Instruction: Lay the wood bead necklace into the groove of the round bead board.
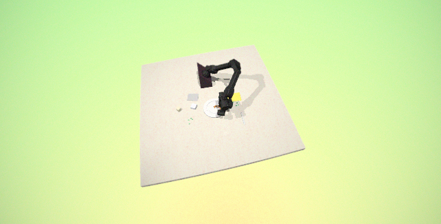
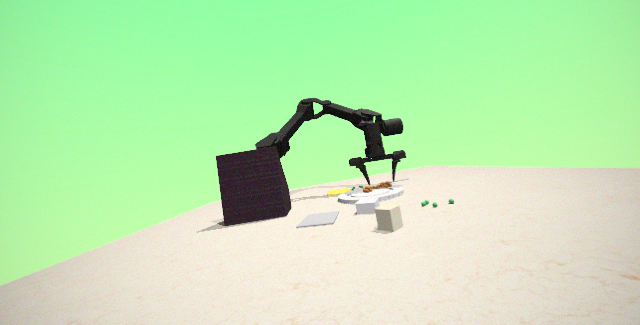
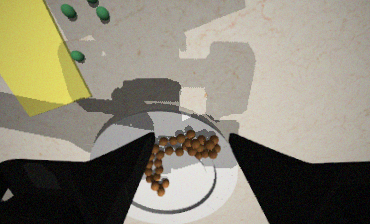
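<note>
Necklace [image 1: 216, 107] [image 2: 377, 187] [image 3: 196, 145] partly hidden behind one finger of the end effector [image 1: 221, 109] [image 2: 381, 183] [image 3: 192, 135].

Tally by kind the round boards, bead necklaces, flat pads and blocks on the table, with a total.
Round board: 1
Bead necklace: 1
Flat pads, the yellow pad and the grey pad: 2
Blocks, the white block and the beige block: 2
Total: 6
</note>
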{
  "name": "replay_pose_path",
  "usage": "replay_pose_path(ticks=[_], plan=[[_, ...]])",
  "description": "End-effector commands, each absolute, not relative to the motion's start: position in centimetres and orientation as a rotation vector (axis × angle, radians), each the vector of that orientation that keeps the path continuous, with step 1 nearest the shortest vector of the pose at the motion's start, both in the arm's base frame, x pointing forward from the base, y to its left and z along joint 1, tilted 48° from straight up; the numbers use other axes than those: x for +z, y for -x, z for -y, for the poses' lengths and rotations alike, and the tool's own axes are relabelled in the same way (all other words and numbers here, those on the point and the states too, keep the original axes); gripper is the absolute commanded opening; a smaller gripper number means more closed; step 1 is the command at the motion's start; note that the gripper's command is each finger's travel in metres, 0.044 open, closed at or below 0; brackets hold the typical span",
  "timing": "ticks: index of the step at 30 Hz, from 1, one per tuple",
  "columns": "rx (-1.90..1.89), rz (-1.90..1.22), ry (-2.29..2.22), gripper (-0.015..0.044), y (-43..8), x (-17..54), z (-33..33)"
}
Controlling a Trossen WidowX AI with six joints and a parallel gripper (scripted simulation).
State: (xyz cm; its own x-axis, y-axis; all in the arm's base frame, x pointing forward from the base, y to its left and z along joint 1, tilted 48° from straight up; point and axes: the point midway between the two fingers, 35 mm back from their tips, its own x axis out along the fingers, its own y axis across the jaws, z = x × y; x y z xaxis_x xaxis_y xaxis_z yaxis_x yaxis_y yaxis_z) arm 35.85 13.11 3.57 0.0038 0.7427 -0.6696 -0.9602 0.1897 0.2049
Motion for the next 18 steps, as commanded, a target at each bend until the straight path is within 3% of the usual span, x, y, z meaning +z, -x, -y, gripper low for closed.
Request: replay_pose_path(ticks=[1, 5, 12, 18], plan=[[1.376, -0.773, 0.346, 0.038, -35.75, 3.02, -13.61], [1.377, -0.773, 0.346, 0.038, -35.73, 2.86, -13.79], [1.381, -0.769, 0.352, 0.0196, -35.76, 3.09, -13.66], [1.381, -0.769, 0.352, 0.0156, -35.76, 3.09, -13.66]])
